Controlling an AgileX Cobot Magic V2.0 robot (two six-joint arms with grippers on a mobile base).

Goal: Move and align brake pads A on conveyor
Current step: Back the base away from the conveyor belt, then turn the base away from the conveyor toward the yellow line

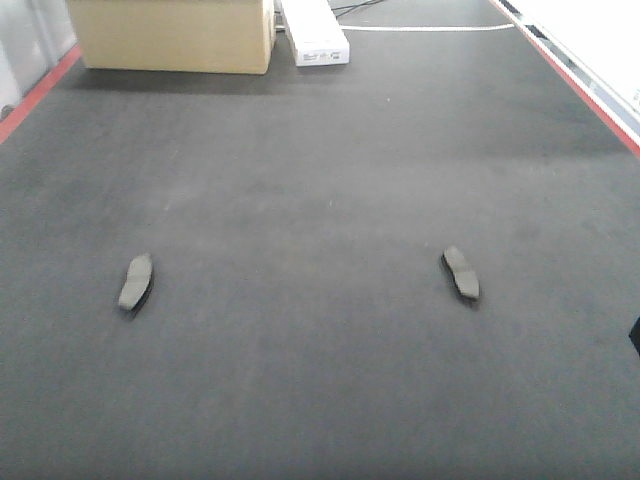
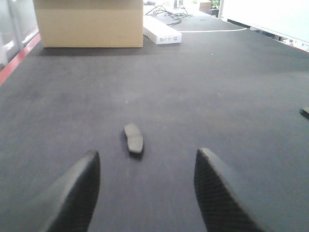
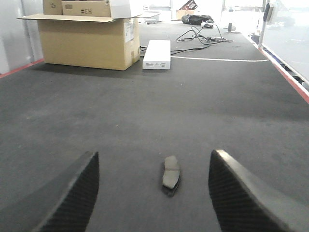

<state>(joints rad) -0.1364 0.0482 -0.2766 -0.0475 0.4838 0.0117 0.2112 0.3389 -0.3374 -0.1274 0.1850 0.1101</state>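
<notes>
Two brake pads A lie flat on the dark conveyor point(image 1: 320, 180), one at the left point(image 1: 136, 281) and one at the right point(image 1: 461, 273), far apart. In the left wrist view my left gripper point(image 2: 146, 157) is open, and the left pad point(image 2: 134, 138) lies on the belt well ahead of and far below its fingertips point(image 2: 89, 166); the other pad point(image 2: 304, 111) peeks in at the right edge. In the right wrist view my right gripper point(image 3: 154, 157) is open, and the right pad point(image 3: 171, 172) lies on the belt well ahead of and far below its fingers point(image 3: 222, 169).
A cardboard box point(image 1: 175, 35) and a flat white box point(image 1: 316, 35) stand at the belt's far end. Red strips run along the left point(image 1: 35, 95) and right point(image 1: 590, 95) edges. Cables point(image 3: 203, 34) lie beyond the white box.
</notes>
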